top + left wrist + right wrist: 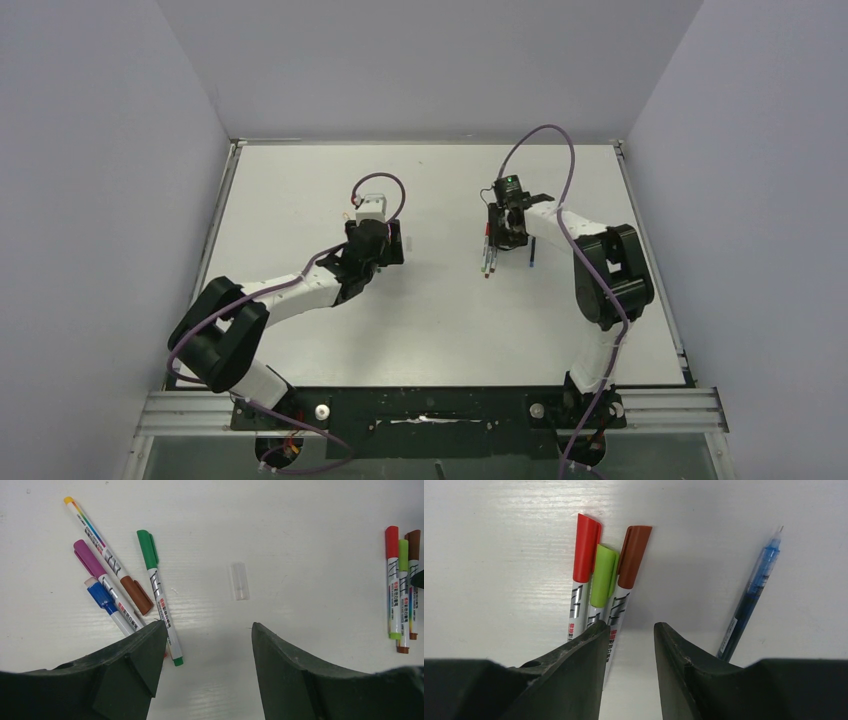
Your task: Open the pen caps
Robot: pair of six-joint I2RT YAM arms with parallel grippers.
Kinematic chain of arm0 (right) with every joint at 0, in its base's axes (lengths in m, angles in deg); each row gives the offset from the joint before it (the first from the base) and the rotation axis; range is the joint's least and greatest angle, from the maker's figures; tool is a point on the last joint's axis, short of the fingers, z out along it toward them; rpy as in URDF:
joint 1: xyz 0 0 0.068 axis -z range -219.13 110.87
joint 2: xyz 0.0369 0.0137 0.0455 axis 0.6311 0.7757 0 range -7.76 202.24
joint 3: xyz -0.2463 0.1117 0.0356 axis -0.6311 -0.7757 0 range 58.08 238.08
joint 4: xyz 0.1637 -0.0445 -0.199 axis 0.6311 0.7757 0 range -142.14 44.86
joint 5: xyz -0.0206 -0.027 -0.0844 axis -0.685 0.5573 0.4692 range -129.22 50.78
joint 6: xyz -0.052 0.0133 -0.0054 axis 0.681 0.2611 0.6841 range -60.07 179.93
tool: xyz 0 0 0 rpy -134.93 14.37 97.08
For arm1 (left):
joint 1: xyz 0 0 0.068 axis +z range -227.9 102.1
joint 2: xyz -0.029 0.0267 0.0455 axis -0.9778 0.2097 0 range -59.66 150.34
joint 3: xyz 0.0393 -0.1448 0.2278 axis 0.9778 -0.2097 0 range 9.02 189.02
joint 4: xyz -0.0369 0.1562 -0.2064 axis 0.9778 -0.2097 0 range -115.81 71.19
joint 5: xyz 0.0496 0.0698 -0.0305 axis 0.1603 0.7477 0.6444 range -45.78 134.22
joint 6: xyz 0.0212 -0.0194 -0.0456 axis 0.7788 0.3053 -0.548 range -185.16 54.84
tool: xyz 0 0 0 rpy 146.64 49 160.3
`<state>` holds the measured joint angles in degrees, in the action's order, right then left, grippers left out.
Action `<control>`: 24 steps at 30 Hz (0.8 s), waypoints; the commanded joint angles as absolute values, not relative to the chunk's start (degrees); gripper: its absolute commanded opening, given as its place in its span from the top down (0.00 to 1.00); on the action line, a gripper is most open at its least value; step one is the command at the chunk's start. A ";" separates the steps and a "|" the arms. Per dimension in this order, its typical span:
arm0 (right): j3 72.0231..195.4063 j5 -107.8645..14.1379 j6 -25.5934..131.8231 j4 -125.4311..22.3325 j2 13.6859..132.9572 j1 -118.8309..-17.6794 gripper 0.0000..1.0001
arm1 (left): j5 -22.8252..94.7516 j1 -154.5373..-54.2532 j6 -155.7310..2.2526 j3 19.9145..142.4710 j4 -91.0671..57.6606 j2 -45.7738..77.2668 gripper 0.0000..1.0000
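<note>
In the left wrist view, several capped pens lie fanned at the upper left: a green cap (147, 548), a purple cap (87, 557), a blue cap (99, 594) and a brown cap (136, 594). A clear cap (240, 581) lies alone ahead of my left gripper (209, 625), which is open and empty. Three pens lie side by side with a red cap (586, 547), a lime cap (603, 575) and a brown cap (633, 555). My right gripper (631, 624) is open and empty just beside their barrels, its left finger (584, 650) over them.
An uncapped blue pen (751, 595) lies to the right of my right gripper. The three pens (488, 258) lie mid-table under the right gripper (503, 232); the left gripper (392, 243) is to their left. Grey walls enclose the white table (440, 330).
</note>
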<state>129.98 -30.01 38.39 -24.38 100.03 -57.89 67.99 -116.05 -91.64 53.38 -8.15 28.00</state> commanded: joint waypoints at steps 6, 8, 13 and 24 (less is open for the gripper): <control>130.93 -27.50 37.16 -24.06 99.52 -59.07 0.61 | 68.00 -115.87 -91.53 53.13 -4.04 24.94 0.38; 130.63 -27.13 37.16 -24.03 99.55 -58.94 0.61 | 67.96 -115.87 -91.53 53.00 -3.95 24.81 0.37; 129.58 -26.79 37.16 -24.32 99.25 -58.79 0.64 | 67.87 -115.92 -91.50 53.05 -3.95 24.80 0.38; 128.09 -26.94 37.43 -24.97 99.11 -57.72 0.68 | 67.78 -115.87 -91.53 52.97 -3.83 24.89 0.38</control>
